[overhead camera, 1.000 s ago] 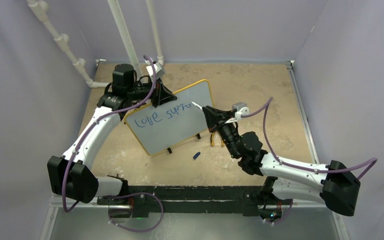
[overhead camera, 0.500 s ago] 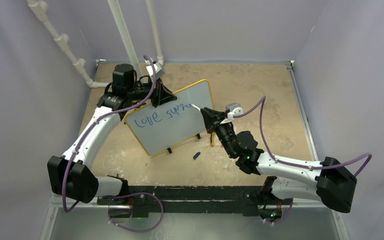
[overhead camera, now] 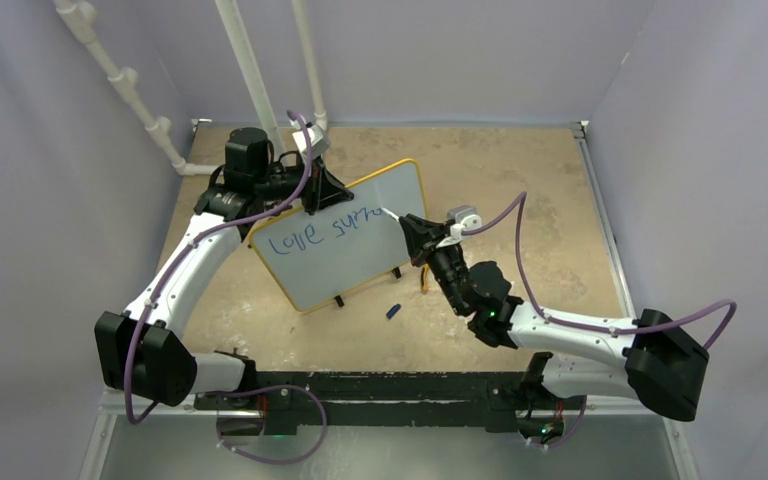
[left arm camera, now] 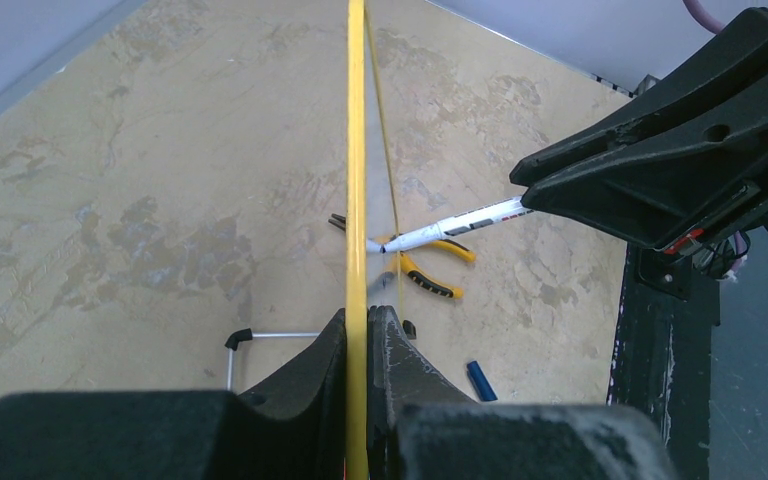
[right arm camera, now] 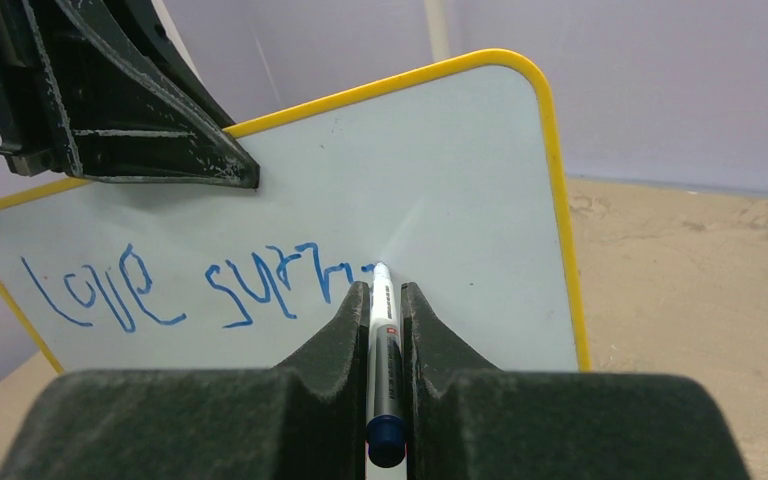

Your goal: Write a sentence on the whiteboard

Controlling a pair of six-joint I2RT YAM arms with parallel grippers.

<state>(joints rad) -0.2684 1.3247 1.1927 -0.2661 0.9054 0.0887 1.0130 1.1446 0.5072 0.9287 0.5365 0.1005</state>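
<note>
The whiteboard (overhead camera: 360,262), pale with a yellow frame, stands tilted on small black feet at mid-table. The sentence (overhead camera: 323,231) on it reads about "love surro" in blue, one line. My left gripper (overhead camera: 323,189) is shut on the board's top edge; the left wrist view shows the yellow frame (left arm camera: 357,150) clamped edge-on between the fingers (left arm camera: 365,318). My right gripper (overhead camera: 417,229) is shut on a white marker (right arm camera: 381,318). The marker's tip touches the board (right arm camera: 460,170) at the end of the writing (right arm camera: 200,285).
Yellow-handled pliers (overhead camera: 426,281) lie on the table partly under the board's right end, under my right wrist. A blue marker cap (overhead camera: 393,311) lies in front of the board. White pipes (overhead camera: 250,70) run up the back left wall.
My right arm has shifted left and its elbow has dropped. The marker tip has moved slightly down onto the end of the writing. The left arm and board have not moved.
</note>
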